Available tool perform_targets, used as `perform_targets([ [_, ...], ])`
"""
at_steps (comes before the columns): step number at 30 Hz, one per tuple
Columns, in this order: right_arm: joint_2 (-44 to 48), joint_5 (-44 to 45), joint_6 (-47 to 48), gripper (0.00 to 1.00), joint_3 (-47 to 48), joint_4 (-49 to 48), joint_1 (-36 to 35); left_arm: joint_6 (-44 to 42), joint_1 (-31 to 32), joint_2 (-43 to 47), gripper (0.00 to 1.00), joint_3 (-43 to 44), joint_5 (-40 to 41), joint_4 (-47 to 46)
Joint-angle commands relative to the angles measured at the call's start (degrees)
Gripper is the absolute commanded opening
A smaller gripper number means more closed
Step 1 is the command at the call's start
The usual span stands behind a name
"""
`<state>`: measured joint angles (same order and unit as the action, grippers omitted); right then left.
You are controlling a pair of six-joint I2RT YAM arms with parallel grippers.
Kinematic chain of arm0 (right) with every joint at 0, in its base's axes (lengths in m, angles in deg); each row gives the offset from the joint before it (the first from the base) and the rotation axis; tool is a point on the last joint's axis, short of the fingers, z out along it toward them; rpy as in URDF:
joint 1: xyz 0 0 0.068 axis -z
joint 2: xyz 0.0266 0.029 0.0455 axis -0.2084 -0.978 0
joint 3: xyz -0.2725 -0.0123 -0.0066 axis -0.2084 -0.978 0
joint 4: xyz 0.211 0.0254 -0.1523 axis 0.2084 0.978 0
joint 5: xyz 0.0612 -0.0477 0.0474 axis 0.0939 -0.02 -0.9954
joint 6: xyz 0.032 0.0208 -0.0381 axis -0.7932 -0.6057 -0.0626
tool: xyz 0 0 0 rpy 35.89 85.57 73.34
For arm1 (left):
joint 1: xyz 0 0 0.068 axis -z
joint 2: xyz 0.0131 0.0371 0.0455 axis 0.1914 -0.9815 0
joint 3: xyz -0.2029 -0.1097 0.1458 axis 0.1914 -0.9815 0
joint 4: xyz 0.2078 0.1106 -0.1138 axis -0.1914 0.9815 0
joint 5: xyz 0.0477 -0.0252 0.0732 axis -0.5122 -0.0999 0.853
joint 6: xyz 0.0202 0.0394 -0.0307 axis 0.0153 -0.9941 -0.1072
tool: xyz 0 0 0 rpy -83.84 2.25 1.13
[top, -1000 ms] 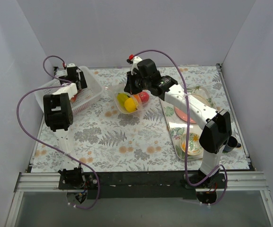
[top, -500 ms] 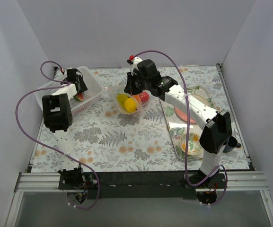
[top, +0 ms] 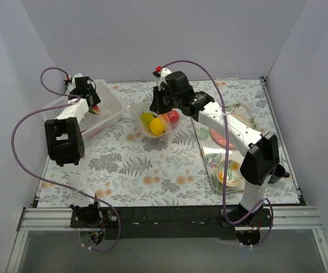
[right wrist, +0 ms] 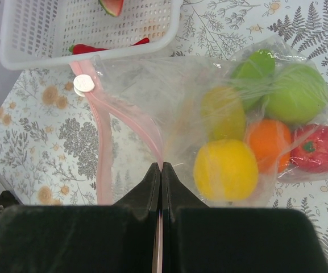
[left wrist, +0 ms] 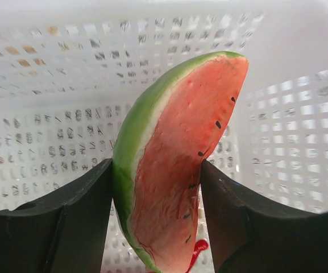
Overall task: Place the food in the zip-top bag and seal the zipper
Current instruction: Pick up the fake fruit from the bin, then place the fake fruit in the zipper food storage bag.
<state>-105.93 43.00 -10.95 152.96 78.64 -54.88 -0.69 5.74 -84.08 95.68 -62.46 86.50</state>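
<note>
Left wrist: my left hand [left wrist: 157,173] clamps the watermelon slice [left wrist: 178,131] inside the basket [left wrist: 44,131]. My right hand [right wrist: 161,170], closed, pinches the zip-top bag [right wrist: 169,85] at its zipper [right wrist: 104,142]. Next, the slice needs carrying to the bag's mouth.

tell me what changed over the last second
The left gripper, shut on the watermelon slice, lifted it and shifted left, toward the far end of the basket. The right gripper stayed clamped on the zipper; the bag did not move.
</note>
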Motion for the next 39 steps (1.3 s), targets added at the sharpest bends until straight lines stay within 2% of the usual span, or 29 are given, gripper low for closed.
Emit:
perform_targets([
  [1, 1.66, 0.64, 0.6, 0.01, 3.09, -0.27, 0.05, -1.29, -0.32, 10.62, 0.26, 0.24, -0.47, -0.66],
  [6, -0.36, 0.9, 0.69, 0.01, 5.11, -0.09, 0.05, 0.45, -0.24, 17.13, 0.26, -1.86, -4.25, 1.27],
  [12, -4.49, 1.25, 0.25, 0.01, 10.64, 1.66, 0.05, 6.78, -0.15, 28.37, 0.25, -9.06, -19.26, 4.79],
  [17, -6.25, 1.43, -0.72, 0.01, 12.5, 1.23, 0.05, 12.59, 1.34, 40.85, 0.26, -20.05, -33.22, 5.76],
  [22, -6.52, 2.04, -1.6, 0.01, 11.09, -0.35, 0.05, 15.66, 4.15, 54.04, 0.28, -25.07, -39.93, 9.7],
  [26, -6.43, 2.13, -2.56, 0.01, 10.3, -1.32, 0.05, 18.56, 7.93, 61.07, 0.28, -28.75, -41.17, 10.95],
  [29, -6.52, 1.78, -3.44, 0.01, 10.3, -1.59, -0.04, 23.82, 10.12, 64.25, 0.31, -32.79, -43.89, 3.49],
  [32, -6.87, 1.95, -3.27, 0.01, 11.44, -0.19, -0.22, 29.37, 13.1, 62.59, 0.3, -34.65, -46.09, 0.13],
  [36, -6.34, 3.27, -2.92, 0.01, 11.62, 0.09, -0.22, 32.28, 17.07, 62.76, 0.28, -34.57, -41.63, 2.14],
  [39, -6.26, 3.27, -3.36, 0.01, 11.27, -0.18, -0.57, 29.65, 18.65, 61.36, 0.3, -31.5, -37.57, 8.64],
])
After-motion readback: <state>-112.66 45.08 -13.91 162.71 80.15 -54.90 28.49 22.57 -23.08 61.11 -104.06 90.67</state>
